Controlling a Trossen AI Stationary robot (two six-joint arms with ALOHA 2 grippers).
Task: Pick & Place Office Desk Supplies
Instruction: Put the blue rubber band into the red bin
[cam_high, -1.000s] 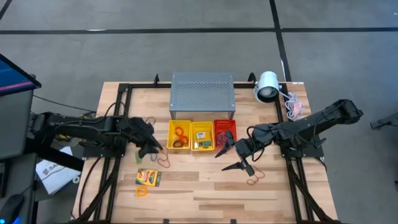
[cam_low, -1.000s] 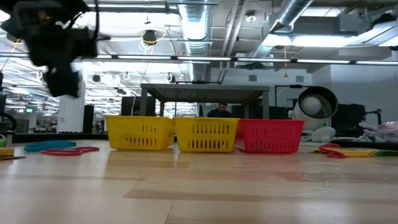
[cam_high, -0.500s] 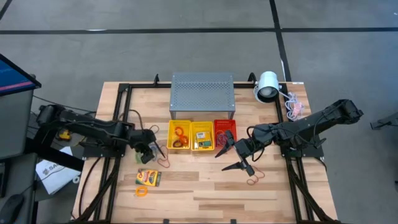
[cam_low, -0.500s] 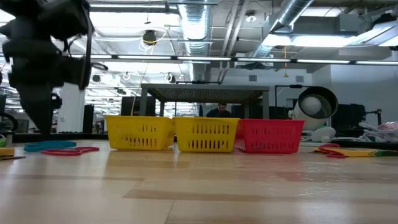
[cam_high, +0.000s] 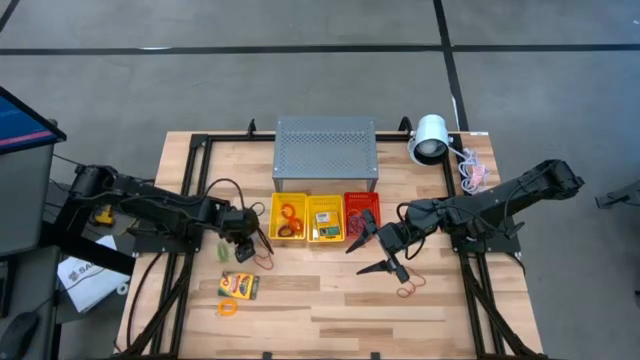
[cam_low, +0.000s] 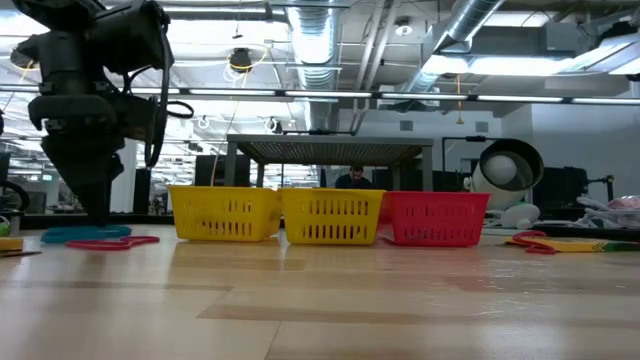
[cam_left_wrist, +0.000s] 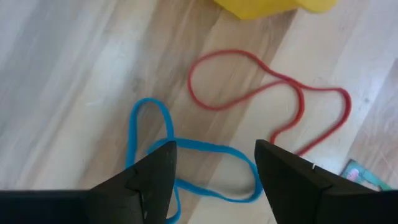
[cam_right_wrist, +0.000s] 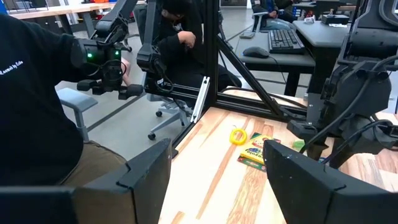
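Left hand (cam_left_wrist: 212, 163) hovered spread above a blue band loop (cam_left_wrist: 186, 168) lying flat on the table (cam_high: 330, 300), left of centre, beside a red band loop (cam_left_wrist: 267, 99) stretched diagonally. Right hand (cam_high: 378, 250) waited spread, empty, right of centre.

Two yellow mesh baskets (cam_high: 289, 218), red mesh basket (cam_high: 362, 213), grey perforated box (cam_high: 325, 150), blue band loop (cam_left_wrist: 186, 163), red band loop (cam_left_wrist: 267, 99), pale striped wooden table (cam_high: 330, 305).
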